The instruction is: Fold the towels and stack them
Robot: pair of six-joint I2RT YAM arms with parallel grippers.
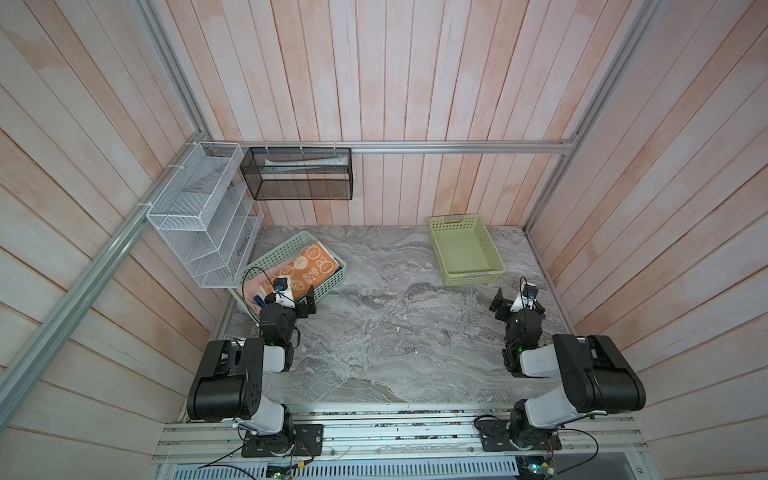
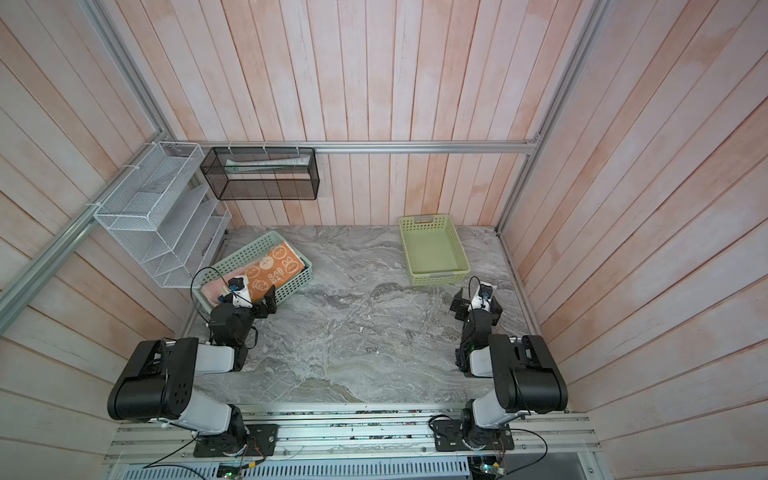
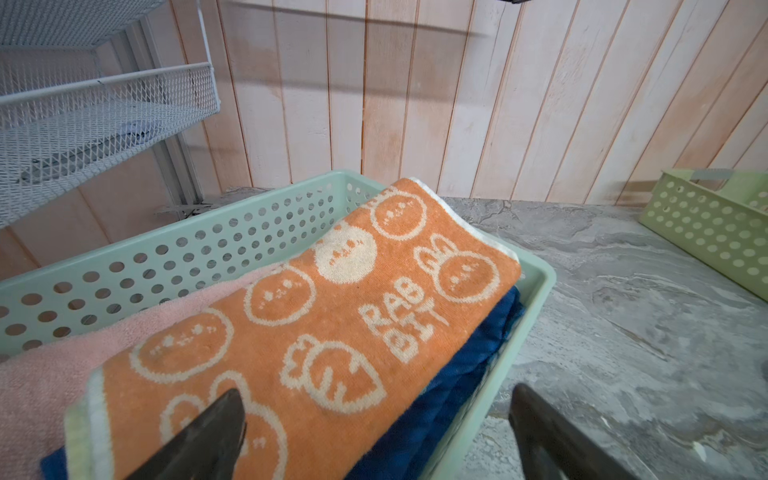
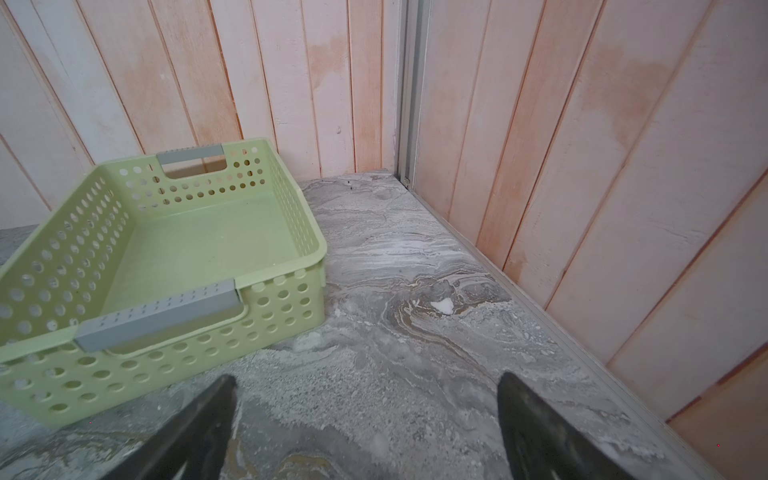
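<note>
An orange towel with cream rabbit cartoons (image 1: 309,268) (image 3: 332,299) lies folded on top of a pile in the mint perforated basket (image 1: 282,249) (image 3: 208,216) at the table's back left. A pink towel (image 3: 62,357) lies beside it, and a royal blue towel (image 3: 457,374) shows under it. My left gripper (image 1: 308,305) (image 3: 376,392) hangs open over the basket's near end, one finger above the orange towel, the other outside the rim. My right gripper (image 1: 498,305) (image 4: 365,377) stands open over bare marble, just in front of the yellow-green basket (image 1: 436,249) (image 4: 320,249).
The yellow-green basket holds nothing. A white wire rack (image 1: 199,216) and a black mesh basket (image 1: 297,174) hang on the walls above the mint basket. Plank walls close in the grey marble table (image 1: 395,332) on three sides.
</note>
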